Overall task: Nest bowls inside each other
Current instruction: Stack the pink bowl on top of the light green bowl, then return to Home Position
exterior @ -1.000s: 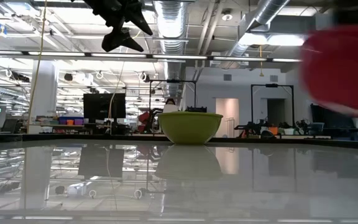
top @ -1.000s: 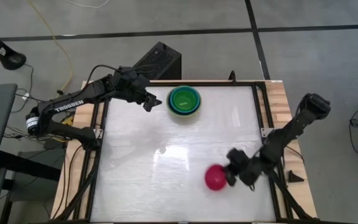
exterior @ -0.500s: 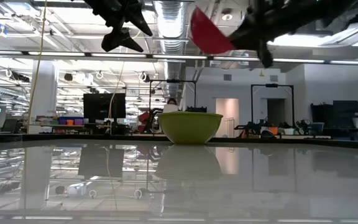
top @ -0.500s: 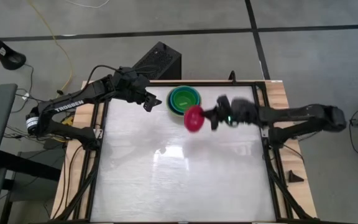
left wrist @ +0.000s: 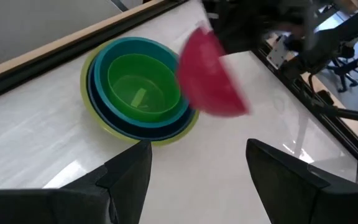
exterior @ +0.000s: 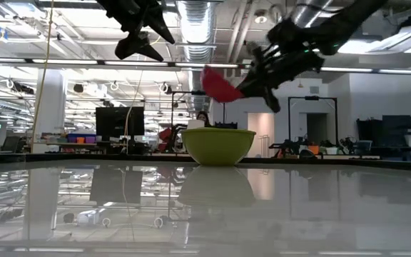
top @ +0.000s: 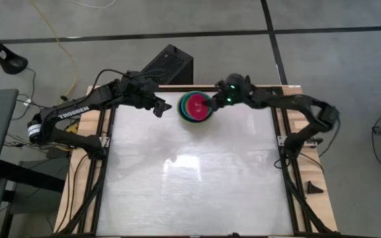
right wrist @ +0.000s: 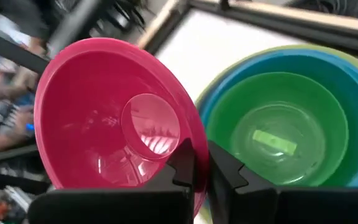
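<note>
The magenta-pink bowl (exterior: 220, 84) hangs tilted in the air above a stack of nested bowls (top: 184, 114) near the table's far edge. My right gripper (right wrist: 199, 171) is shut on it. In the stack, the olive-green bowl (exterior: 218, 145) stands on its base on the table. It holds the dark blue one (left wrist: 99, 61), the teal one (left wrist: 180, 119) and the bright green one (left wrist: 143, 87). My left gripper (top: 159, 108) hovers open just left of the stack, above the table and touching nothing. My right gripper pinches the pink bowl's wall at the rim (right wrist: 196, 149), one finger (right wrist: 184, 167) inside the bowl and one (right wrist: 224, 173) outside. The fingers come from the table's right side, slanting a little downward. The bowl is lifted clear and tipped, its opening turned toward the gripper.
The white table top (top: 190, 185) spreads toward the near edge. A dark frame rail (top: 280, 125) runs along the table's right side, and a black box (top: 167, 65) stands beyond the far edge.
My right gripper has swung fast from the table's near right area toward the far edge and up, carrying the pink bowl until it hangs over the stack. The gripper has turned on the way, and the bowl is now tipped. The left arm has kept still.
</note>
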Tool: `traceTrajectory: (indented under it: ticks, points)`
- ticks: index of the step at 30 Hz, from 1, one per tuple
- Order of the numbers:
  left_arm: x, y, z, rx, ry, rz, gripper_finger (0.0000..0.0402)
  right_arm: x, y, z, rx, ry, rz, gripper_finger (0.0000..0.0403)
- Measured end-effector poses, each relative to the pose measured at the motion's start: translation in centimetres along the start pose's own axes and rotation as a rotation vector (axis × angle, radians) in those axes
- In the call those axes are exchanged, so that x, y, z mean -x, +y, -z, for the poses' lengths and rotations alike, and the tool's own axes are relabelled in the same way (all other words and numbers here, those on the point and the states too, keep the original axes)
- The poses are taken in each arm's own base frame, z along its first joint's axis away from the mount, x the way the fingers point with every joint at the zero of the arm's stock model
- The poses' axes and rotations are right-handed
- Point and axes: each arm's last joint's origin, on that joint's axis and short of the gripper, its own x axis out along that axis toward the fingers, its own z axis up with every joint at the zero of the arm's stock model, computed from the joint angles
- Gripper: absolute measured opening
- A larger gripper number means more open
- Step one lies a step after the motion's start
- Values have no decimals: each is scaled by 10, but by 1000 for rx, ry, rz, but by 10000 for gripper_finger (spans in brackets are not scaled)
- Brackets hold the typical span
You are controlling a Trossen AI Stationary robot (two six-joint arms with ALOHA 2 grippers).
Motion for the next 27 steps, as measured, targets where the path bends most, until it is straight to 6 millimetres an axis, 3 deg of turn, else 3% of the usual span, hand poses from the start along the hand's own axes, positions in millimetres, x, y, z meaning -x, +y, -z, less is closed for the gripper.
traceTrajectory:
  ticks: [7, 12, 18, 21, 27]
  points:
    - [0, 0, 0, 33, -1, -1, 249, -42, -21, -33, 27, 196, 142, 42]
    - [0, 0, 0, 42, 0, -1, 250, -57, -31, -44, 79, 361, 302, 42]
    - [0, 0, 0, 44, -2, -4, 250, -67, -25, -50, 159, 440, 414, 47]
    - [0, 0, 0, 44, -3, -5, 249, -70, -19, -51, 180, 443, 422, 98]
    - [0, 0, 0, 43, -2, -5, 249, -67, -12, -53, 187, 434, 472, 257]
